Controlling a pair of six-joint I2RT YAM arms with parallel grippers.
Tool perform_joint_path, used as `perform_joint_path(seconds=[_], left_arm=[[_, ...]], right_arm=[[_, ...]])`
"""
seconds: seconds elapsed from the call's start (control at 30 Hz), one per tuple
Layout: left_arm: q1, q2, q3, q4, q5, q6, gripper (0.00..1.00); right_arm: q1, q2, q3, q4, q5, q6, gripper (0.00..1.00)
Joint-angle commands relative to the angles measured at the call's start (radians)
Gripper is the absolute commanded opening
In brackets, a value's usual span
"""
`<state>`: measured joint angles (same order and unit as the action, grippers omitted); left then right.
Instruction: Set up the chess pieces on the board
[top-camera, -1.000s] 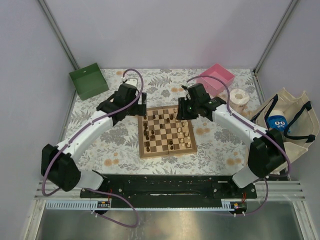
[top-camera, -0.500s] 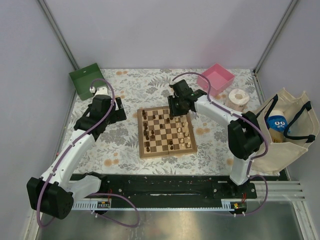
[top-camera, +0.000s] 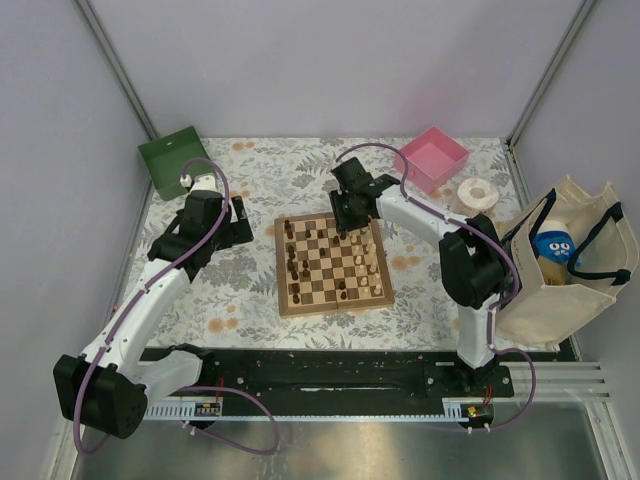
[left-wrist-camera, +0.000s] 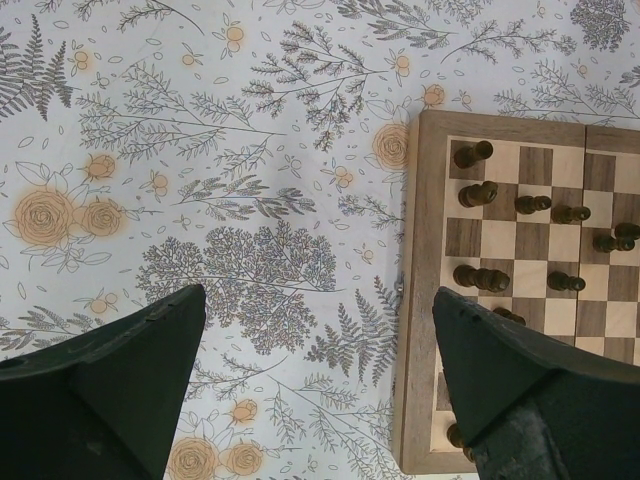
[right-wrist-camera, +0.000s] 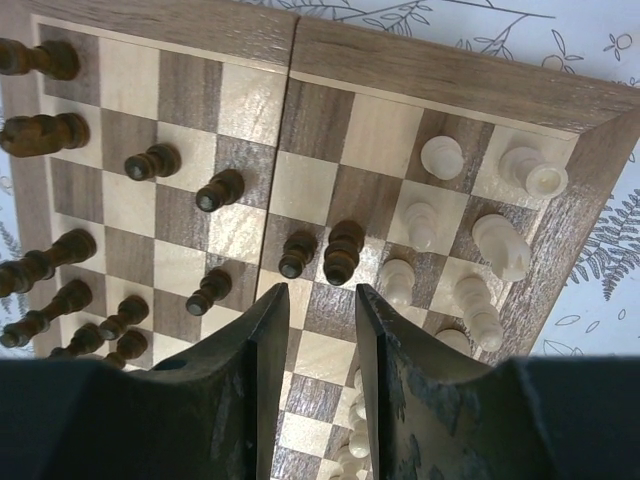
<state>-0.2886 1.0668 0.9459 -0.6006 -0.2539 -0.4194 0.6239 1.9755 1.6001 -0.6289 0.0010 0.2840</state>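
Note:
The board lies in the middle of the floral cloth, with dark brown pieces mostly on its left half and cream pieces on its right. My right gripper hovers over the board's far edge. In the right wrist view the gripper stands narrowly open and empty, just short of two dark pieces, with cream pieces to the right. My left gripper is off the board's left side. In the left wrist view it is wide open over the cloth, with the board's border and dark pieces at right.
A green box stands at the far left and a pink box at the back right. A tape roll lies beside the pink box. A canvas tote bag holding a blue object sits at the right edge.
My left gripper drew back from the board's far left corner to the left and now holds still. My right gripper shifted left along the board's far edge.

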Motion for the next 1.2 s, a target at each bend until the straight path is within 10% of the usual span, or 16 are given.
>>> perform_joint_path(seconds=[0.0,1.17], left_arm=[[0.006,-0.005,0.014,0.015,0.012,-0.004,0.99],[0.012,-0.022,0.062,-0.039,0.038,0.011,0.99]], right_arm=[[0.013,0.019,0.044,-0.023,0.047,-0.012,0.41],[0.013,0.075,0.092,-0.046,0.051,-0.022,0.31]])
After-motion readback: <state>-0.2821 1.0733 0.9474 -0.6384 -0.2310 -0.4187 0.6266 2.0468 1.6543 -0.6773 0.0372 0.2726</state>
